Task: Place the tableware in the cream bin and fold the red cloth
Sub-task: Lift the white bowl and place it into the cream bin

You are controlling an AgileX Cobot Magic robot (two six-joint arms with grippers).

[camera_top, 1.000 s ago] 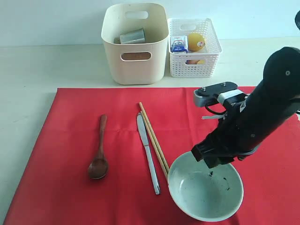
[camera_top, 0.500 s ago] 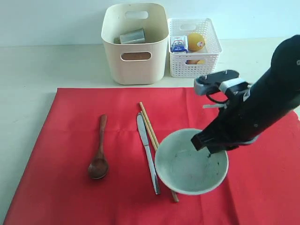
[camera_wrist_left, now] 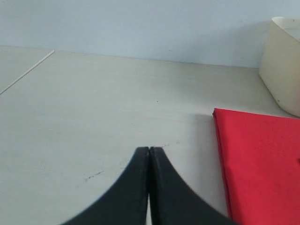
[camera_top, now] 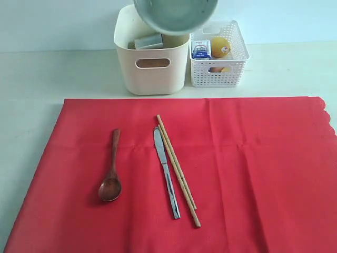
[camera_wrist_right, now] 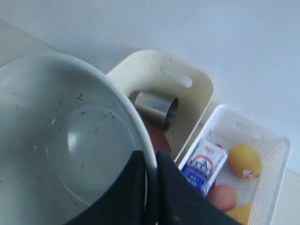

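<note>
Above the cream bin [camera_top: 152, 79] — right fingers [camera_wrist_right: 127, 197] pinch bowl [camera_top: 176, 13].

No text, number or brand name can be read in any view. The only printed packaging is the small blue-and-white carton [camera_wrist_right: 202, 165], standing in the white lattice plastic basket [camera_top: 218, 76] just beside the tall cream plastic bin [camera_top: 152, 79]; it carries a red mark above a dark blue panel, all too blurred to decipher. The round yellow-orange fruit [camera_wrist_right: 243, 159] in the same basket bears a small reddish sticker, likewise illegible.
</note>
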